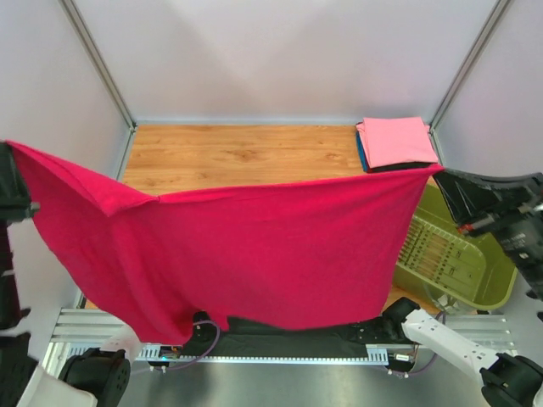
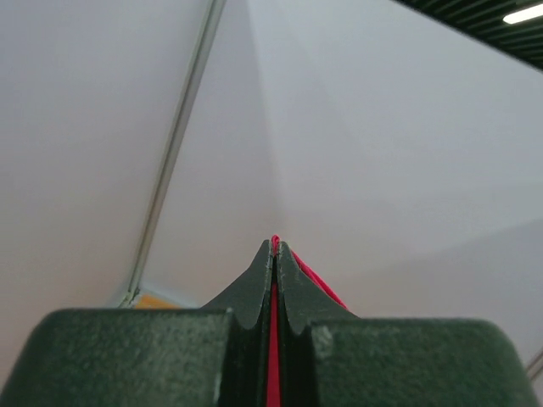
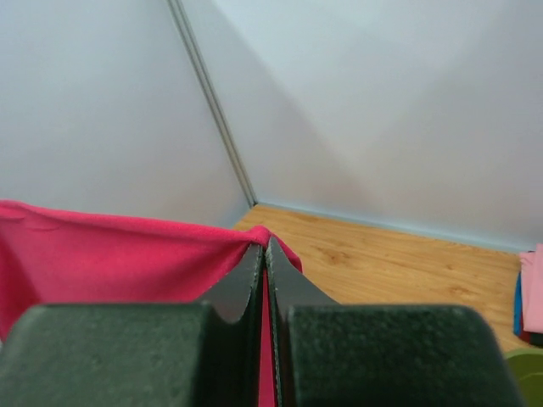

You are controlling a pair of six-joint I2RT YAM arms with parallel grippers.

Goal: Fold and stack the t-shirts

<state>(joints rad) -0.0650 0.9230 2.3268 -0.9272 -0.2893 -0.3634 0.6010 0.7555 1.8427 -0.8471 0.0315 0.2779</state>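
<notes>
Gripping one top corner of the crimson t-shirt point(image 1: 254, 246) with the closed left end effector point(image 2: 273, 248), the opposite corner with the closed right end effector point(image 3: 263, 248). Stretched wide in mid-air above the tabletop point(image 1: 237, 157). At far right, pink folded t-shirt point(image 1: 394, 140) over what looks like a blue one point(image 3: 517, 305); nearer, olive basket point(image 1: 458, 263).

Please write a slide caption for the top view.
Left gripper and right gripper hold the red t-shirt spread above the table.
</notes>
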